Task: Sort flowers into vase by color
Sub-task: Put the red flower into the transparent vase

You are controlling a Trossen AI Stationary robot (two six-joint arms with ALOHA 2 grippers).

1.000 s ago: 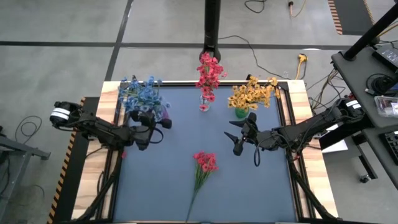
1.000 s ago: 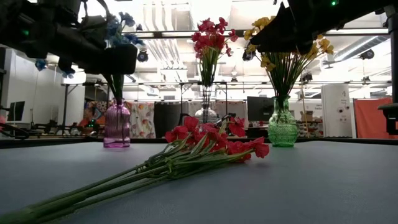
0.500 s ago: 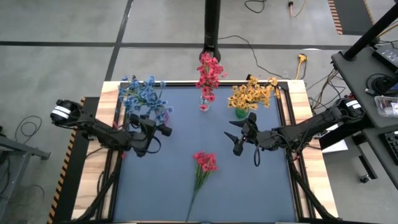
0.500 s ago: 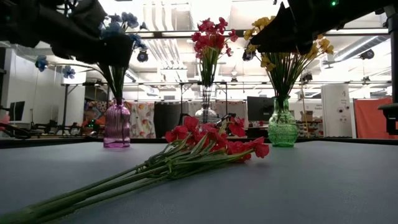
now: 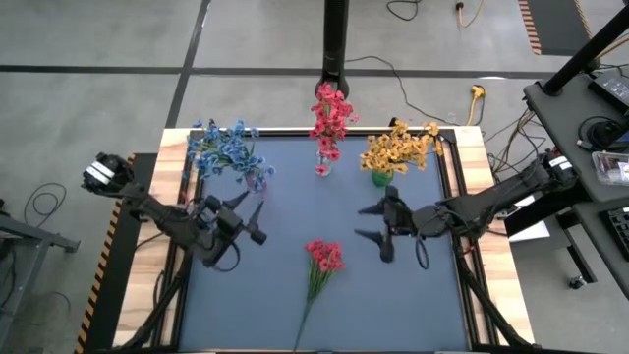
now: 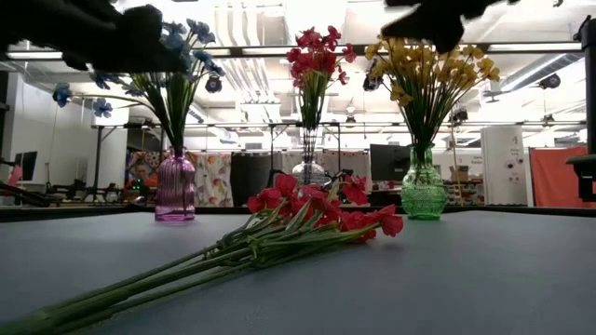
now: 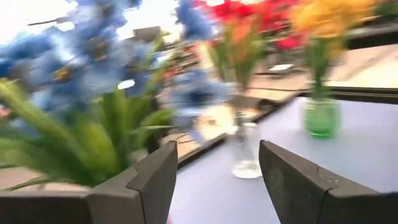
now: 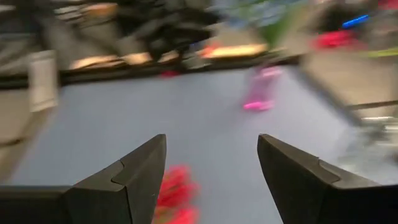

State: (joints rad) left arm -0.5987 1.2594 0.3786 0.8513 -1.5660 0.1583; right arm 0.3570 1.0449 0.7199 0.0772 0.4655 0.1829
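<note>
- Both arms have shifted toward the near side of the table since a second ago: the left gripper [image 5: 246, 220] has pulled back from the blue flowers [image 5: 228, 149], and the right gripper [image 5: 376, 221] has moved nearer to the loose red sprigs.
- Left gripper now hovers just near of the purple vase [image 6: 175, 187], its fingers [image 7: 146, 180] spread apart with nothing between them.
- Blue flowers stand in the purple vase at the far left of the blue mat [image 5: 285, 197], fanned out more loosely than before.
- Right gripper hangs over the mat right of centre, near of the green vase [image 6: 423, 194]; its fingers [image 8: 135, 171] are apart and hold nothing.
- Red flowers [image 5: 323, 256] lie flat on the mat near the middle, blossoms toward the far side and stems [image 6: 168, 277] running toward the near edge; they have not moved.
- Another bunch of red blossoms [image 6: 315, 54] stands upright in the clear vase [image 6: 309, 171] at the far centre.
- Yellow-orange flowers [image 5: 398, 149] stand in the green vase at the far right.
- From table height, both arms show only as dark shapes along the top, above the vases.
</note>
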